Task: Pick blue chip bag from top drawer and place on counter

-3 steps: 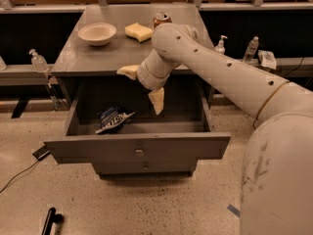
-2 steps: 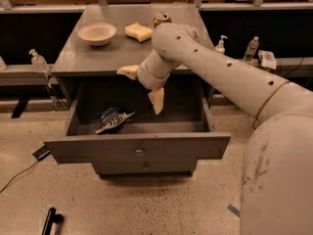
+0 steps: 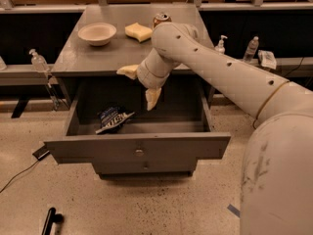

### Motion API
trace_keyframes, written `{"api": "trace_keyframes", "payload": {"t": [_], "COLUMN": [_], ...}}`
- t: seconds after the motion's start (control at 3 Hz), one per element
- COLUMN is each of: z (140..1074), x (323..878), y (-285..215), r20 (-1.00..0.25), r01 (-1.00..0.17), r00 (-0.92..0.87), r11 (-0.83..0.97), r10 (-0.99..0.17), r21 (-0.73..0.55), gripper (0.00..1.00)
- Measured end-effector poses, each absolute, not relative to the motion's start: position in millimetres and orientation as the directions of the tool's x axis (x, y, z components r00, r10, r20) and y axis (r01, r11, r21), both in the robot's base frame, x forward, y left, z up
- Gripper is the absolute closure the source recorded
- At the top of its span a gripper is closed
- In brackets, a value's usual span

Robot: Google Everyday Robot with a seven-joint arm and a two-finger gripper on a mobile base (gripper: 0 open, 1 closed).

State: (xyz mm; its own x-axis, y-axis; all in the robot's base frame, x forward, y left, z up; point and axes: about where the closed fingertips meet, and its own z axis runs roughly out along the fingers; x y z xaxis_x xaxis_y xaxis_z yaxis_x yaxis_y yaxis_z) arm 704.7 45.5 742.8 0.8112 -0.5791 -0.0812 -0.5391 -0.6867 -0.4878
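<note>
Chip bag (image 3: 113, 120): crumpled dark blue, white lettering, in top drawer (image 3: 195, 146) | tool (image 3: 137, 88): fingers apart, over drawer

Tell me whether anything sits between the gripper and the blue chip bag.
Nothing visible does. The open gripper hangs above the grey metal top drawer, right of the crumpled dark blue foil chip bag lying inside.

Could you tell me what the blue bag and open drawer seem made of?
Crumpled dark blue chip bag: probably foil, stiffly creased. Wide grey top drawer: seemingly painted metal, faint sheen. The open gripper hangs over the drawer, right of the bag.
</note>
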Motion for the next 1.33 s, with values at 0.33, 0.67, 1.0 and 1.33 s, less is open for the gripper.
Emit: {"api": "trace_keyframes", "payload": {"t": [0.33, 0.67, 1.0, 1.33], "z": [744, 744, 744, 752], "x": [705, 705, 705, 659], "y": [45, 46, 46, 82], "r20": [-0.081, -0.081, -0.081, -0.056], "r01": [-0.539, -0.539, -0.539, -0.385], "r00": [0.811, 0.811, 0.811, 0.906], "r11": [-0.687, -0.687, -0.687, -0.762], "r10": [-0.579, -0.579, -0.579, -0.419], "r21": [-0.488, -0.488, -0.488, -0.520], "gripper": [0.22, 0.24, 0.05, 0.00]}}
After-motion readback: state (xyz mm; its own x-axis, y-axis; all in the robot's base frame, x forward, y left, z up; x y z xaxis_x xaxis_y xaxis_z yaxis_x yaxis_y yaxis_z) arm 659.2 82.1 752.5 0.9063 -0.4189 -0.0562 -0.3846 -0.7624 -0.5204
